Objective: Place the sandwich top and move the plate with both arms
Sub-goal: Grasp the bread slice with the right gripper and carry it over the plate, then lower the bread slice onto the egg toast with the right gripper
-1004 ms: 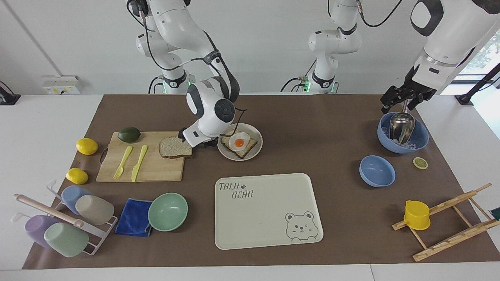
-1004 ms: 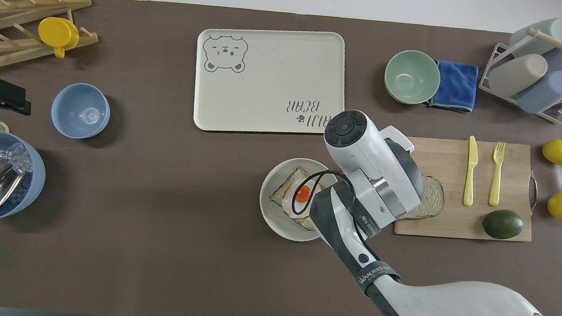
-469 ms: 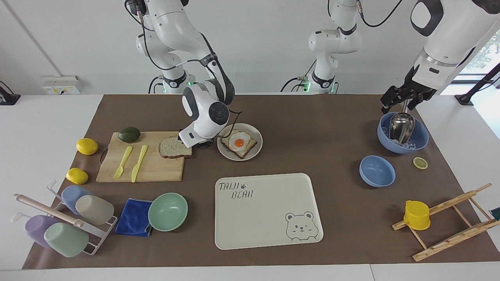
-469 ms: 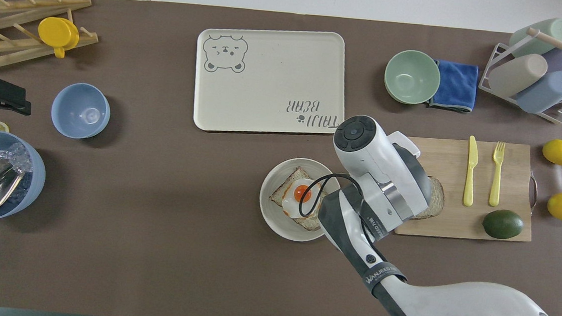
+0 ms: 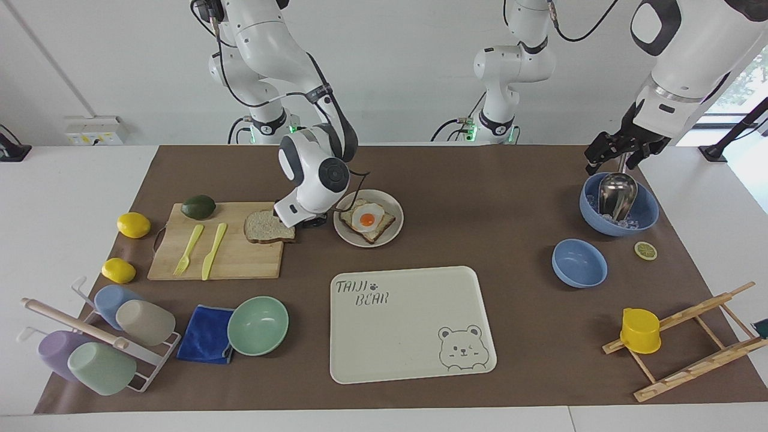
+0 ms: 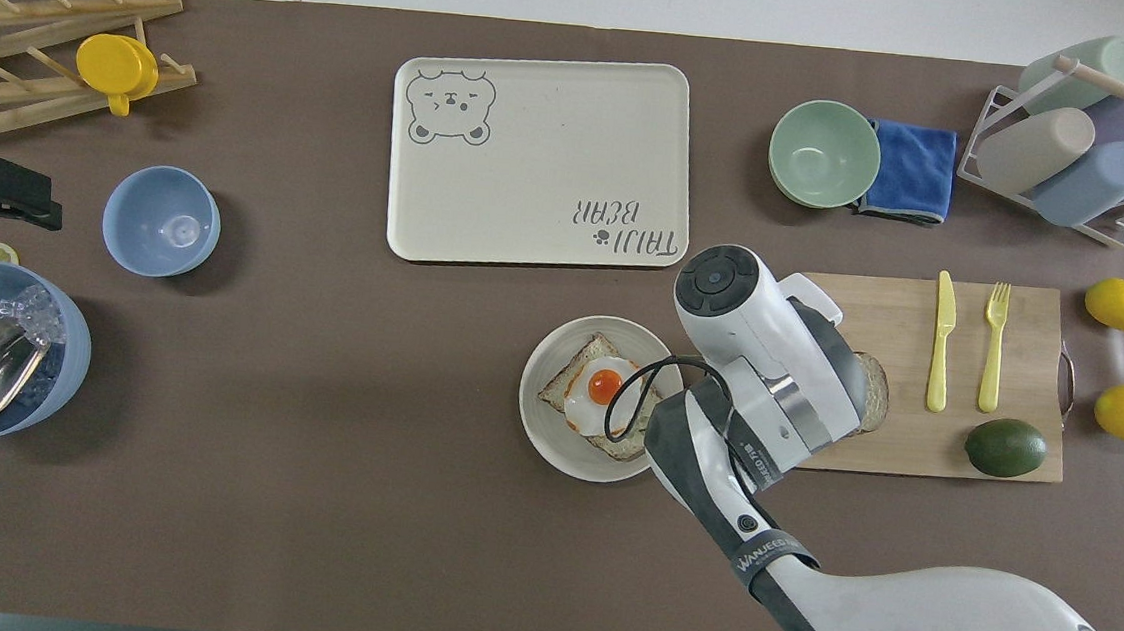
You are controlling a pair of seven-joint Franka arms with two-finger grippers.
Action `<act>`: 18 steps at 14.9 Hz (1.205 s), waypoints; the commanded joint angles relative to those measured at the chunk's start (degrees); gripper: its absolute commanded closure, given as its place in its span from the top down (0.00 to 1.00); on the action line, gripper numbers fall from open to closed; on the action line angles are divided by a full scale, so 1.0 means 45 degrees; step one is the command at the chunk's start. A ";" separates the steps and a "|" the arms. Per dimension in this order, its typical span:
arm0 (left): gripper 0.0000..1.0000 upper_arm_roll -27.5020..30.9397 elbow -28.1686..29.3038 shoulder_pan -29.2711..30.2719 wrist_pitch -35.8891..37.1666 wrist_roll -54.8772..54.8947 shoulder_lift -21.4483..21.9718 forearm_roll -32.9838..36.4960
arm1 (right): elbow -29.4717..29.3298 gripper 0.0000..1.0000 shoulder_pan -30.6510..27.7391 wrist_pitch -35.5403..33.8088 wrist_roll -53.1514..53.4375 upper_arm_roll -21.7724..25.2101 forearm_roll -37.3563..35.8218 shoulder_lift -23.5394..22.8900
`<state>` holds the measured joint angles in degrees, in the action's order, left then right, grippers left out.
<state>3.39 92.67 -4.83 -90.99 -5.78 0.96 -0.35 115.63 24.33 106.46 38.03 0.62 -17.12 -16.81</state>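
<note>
Your right gripper (image 5: 305,221) has slid away from the plate (image 5: 391,230) over the last second and now sits low at the edge of the cutting board (image 5: 240,258), its black tips at the end of the sandwich top (image 5: 267,228) that faces the plate. The facing view hides the fingers under the white wrist, so you cannot tell whether they are spread or already closed on the crust; the overhead view shows only the wrist covering that end of the slice. The bread has not moved: it lies flat on the board, just on the board side of the fingers, while the plate with the egg toast (image 5: 367,221) lies just on their other side, toward the left arm's end of the table. That shift reads as the approach to the pick nearly finished, with the grasp itself probably next. The slice is thin and flat, so expect the tips to need to get under or pinch its edge. Your left gripper (image 5: 618,150) waits over the blue ice bowl (image 5: 645,219), fingers open.
</note>
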 commanded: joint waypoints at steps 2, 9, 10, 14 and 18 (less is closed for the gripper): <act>1.00 -0.0051 0.0265 0.0116 -0.0073 0.0054 0.0255 0.0078 | 0.0514 0.66 -0.0368 0.0190 0.0007 -0.0098 -0.0433 0.0415; 1.00 -0.0051 0.0265 0.0116 -0.0073 0.0054 0.0255 0.0078 | 0.0633 0.07 -0.0387 0.0113 -0.0148 -0.0098 -0.0589 0.0454; 1.00 -0.0051 0.0265 0.0116 -0.0073 0.0054 0.0255 0.0078 | 0.0574 0.00 -0.0368 0.0035 -0.0227 -0.0098 -0.0589 0.0454; 1.00 -0.0051 0.0265 0.0116 -0.0073 0.0054 0.0255 0.0078 | -0.0846 0.00 0.0040 -0.1424 -0.0267 -0.0137 -0.0590 0.0221; 1.00 -0.0051 0.0265 0.0116 -0.0053 0.0054 0.0255 0.0078 | -0.4301 0.00 0.1425 -0.4005 -0.0228 -0.0235 0.0714 -0.0617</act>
<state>3.39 92.67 -4.83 -90.99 -5.78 0.96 -0.35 105.69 27.75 93.79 37.76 -0.02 -17.26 -15.71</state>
